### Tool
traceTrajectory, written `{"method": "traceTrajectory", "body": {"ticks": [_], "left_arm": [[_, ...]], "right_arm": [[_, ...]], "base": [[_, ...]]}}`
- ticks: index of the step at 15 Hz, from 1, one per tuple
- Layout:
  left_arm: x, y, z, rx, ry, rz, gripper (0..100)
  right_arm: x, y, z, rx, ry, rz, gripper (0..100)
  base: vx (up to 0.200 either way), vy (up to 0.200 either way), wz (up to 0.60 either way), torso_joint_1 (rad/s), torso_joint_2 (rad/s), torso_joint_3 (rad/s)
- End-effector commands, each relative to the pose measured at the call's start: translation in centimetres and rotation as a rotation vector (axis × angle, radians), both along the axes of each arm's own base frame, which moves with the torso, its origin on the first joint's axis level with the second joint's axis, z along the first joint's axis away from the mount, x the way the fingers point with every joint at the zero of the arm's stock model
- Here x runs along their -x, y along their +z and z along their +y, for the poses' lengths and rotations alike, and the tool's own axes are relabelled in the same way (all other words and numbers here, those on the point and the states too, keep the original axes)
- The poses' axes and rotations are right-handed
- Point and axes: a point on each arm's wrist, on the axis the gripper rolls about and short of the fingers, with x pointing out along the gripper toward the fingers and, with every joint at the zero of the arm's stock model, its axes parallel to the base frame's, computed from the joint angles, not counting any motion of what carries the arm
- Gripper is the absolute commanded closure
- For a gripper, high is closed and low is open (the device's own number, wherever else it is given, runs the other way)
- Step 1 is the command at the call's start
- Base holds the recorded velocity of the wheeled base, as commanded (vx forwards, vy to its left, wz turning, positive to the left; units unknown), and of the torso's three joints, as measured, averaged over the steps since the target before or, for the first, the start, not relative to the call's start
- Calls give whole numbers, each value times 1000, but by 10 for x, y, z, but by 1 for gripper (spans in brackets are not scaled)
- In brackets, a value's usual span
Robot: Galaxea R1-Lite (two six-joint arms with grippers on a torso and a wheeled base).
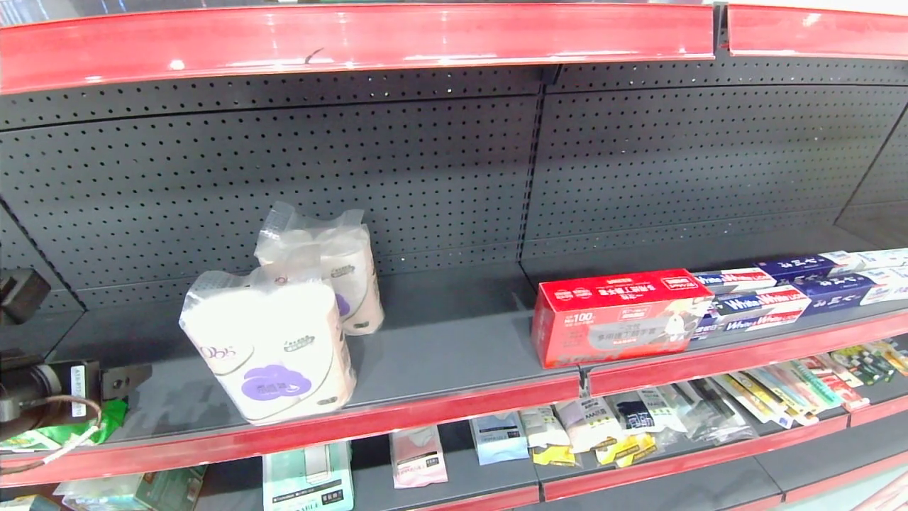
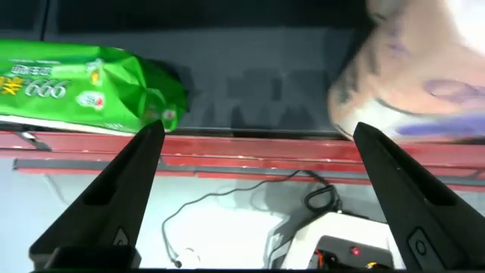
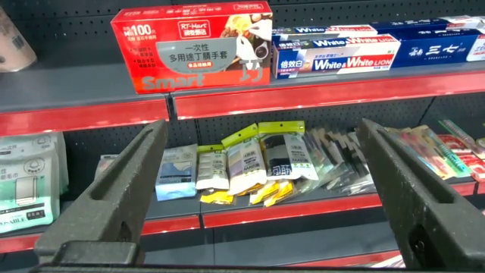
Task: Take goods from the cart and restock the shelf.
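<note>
White plastic-wrapped toilet-roll pack [image 1: 273,351] stands on dark grey shelf board [image 1: 440,341], near red front edge. Second pack [image 1: 333,273] just behind. Left gripper [image 2: 258,129] spread apart, empty, at shelf edge between green plastic packet [image 2: 83,87] and pack. Right gripper [image 3: 261,125] spread apart, empty, facing red cardboard box [image 3: 189,45].

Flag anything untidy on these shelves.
On the lower shelf, small yellow packets lie loose and crooked in front of the upright packs. The front toilet paper pack looks turned at an angle to the red shelf lip.
</note>
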Motion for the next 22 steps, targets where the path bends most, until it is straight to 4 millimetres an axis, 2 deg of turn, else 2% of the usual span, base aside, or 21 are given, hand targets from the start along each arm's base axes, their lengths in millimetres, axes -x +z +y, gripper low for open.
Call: {"method": "traceTrajectory", "body": {"ticks": [1,4,11,13,18,22], "left_arm": [[-16,-4,9,2,27,39,0],[-34,-17,14,-1,18,88,0],[-71,-21,25,0,4,97,0],[-81,-28,28,-5,-6,126,0],[-99,-38,32,-10,-39,158,0],[-105,-48,32,0,-67,193,0]], "right_arm": [[0,0,0,1,1,2,0],[0,0,0,1,1,1,0],[0,0,0,1,1,2,0],[0,0,0,1,1,1,0],[0,0,0,1,1,1,0],[0,0,0,1,1,1,0]], "base": [[0,0,0,0,0,0],[0,0,0,0,0,0],[0,0,0,0,0,0],[0,0,0,0,0,0],[0,0,0,0,0,0],[0,0,0,0,0,0]]}}
